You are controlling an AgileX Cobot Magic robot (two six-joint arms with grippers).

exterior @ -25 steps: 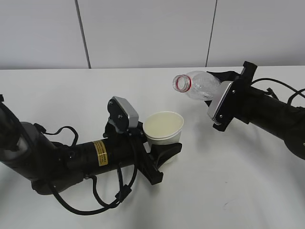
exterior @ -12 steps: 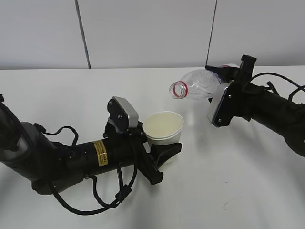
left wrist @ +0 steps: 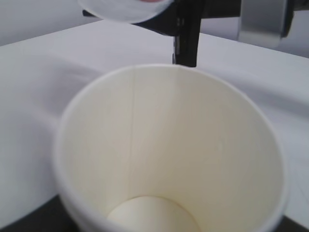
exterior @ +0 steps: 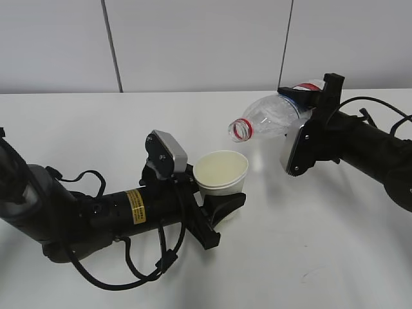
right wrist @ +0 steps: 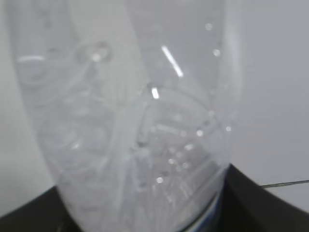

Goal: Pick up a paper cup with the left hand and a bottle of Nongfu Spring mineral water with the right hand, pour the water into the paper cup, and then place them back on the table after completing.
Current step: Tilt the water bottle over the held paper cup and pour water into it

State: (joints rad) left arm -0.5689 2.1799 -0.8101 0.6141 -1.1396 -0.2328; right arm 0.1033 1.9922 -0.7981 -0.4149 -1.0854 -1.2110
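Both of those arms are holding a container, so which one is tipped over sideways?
The clear plastic bottle in the right gripper: it is tilted, red-ringed mouth angled down toward the cup. The paper cup in the left gripper stands upright.

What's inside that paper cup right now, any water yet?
The paper cup looks dry: bare cream walls and a pale bottom, no visible water. The bottle tilts mouth-down above and to its right. The near part of the cup's bottom is hidden by its rim.

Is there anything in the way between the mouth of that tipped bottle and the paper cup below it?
Nothing visible. The bottle mouth has no cap on it and hangs above and right of the paper cup, with only open air between; the cup's top is uncovered.
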